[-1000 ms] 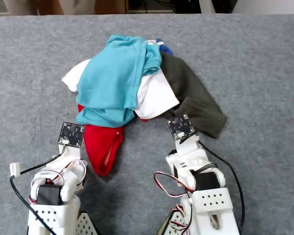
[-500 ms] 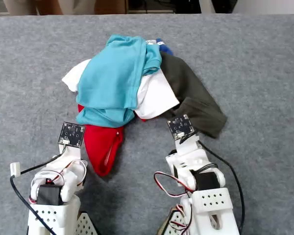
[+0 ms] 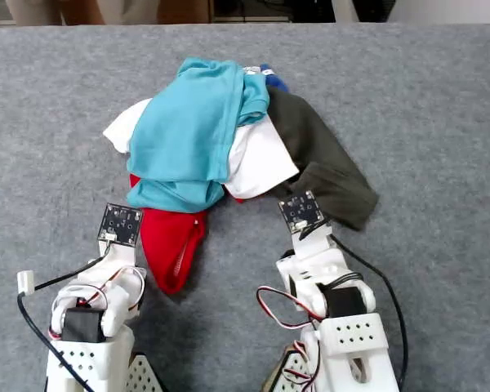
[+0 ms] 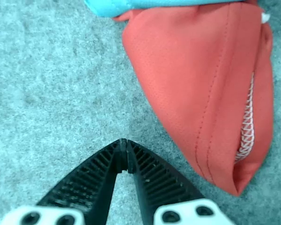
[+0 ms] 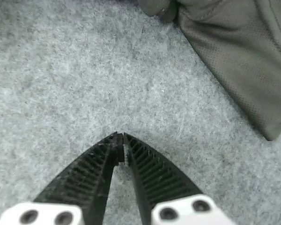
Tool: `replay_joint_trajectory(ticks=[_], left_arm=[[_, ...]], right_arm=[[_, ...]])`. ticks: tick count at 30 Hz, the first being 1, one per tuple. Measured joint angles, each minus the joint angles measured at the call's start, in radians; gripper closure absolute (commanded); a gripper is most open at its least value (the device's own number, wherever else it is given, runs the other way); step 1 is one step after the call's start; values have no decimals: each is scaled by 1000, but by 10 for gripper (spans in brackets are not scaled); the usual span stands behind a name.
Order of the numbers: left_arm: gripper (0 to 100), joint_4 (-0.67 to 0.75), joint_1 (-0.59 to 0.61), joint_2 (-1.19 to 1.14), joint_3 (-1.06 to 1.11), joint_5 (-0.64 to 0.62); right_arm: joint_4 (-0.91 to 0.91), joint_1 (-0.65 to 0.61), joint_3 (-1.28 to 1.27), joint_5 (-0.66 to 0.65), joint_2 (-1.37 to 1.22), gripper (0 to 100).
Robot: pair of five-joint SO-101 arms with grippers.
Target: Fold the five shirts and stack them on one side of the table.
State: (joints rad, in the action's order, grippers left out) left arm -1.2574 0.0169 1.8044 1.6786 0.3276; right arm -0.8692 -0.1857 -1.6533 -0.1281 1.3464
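Nothing had shifted over the last second: both arms and the heap lay exactly as before. The five shirts sat in one unfolded pile toward the far middle of the grey felt-like surface [image 3: 441, 122]. A crumpled teal cotton shirt [image 3: 188, 131] lay on top, over a white shirt [image 3: 261, 159] and a red mesh shirt [image 3: 173, 241] whose near end stuck out toward the left arm. A dark olive mesh shirt [image 3: 322, 159] trailed to the right, and a scrap of blue shirt [image 3: 269, 76] showed at the far edge. The left tool [image 4: 122, 143] was clenched on nothing, over bare surface just left of the red mesh shirt. The right tool [image 5: 120, 137], likewise clenched and empty, sat near the dark olive mesh shirt's near edge, apart from it.
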Motion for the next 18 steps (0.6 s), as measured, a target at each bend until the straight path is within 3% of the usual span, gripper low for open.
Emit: replay_joint_trajectory(ticks=[18], left_arm=[[980, -9, 0, 0, 0, 0]], right_arm=[[0, 0, 0, 0, 0, 993]])
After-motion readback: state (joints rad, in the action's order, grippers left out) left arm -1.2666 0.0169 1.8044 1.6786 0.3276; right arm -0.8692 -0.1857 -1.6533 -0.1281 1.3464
